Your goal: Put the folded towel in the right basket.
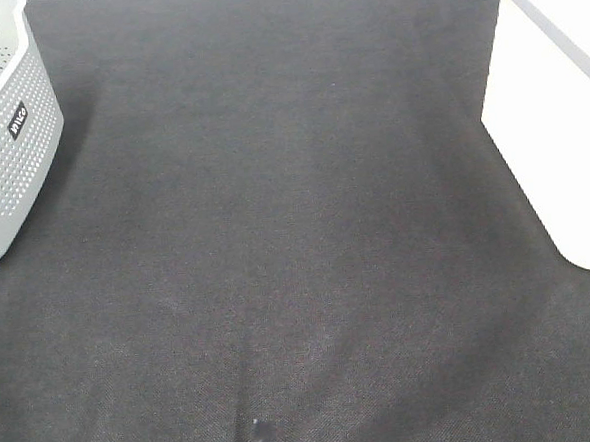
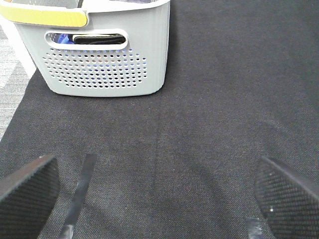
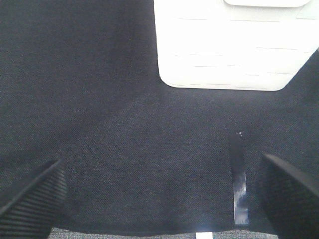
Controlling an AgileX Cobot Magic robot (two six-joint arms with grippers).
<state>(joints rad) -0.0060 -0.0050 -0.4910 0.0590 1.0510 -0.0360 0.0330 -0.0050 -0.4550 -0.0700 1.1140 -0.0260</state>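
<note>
Both claws hung released, left claw (image 2: 157, 191) facing the grey basket (image 2: 107, 52), right claw (image 3: 159, 194) facing the white right basket (image 3: 232, 47). No folded towel showed on the dark counter (image 1: 296, 241). Judging by cloth, it would be light and floppy, best pinched along a folded edge.

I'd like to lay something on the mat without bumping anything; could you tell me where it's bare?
The black mat is bare across its whole middle, between the grey perforated basket at the far left and the white basket at the far right. Only those two edges are crowded.
</note>
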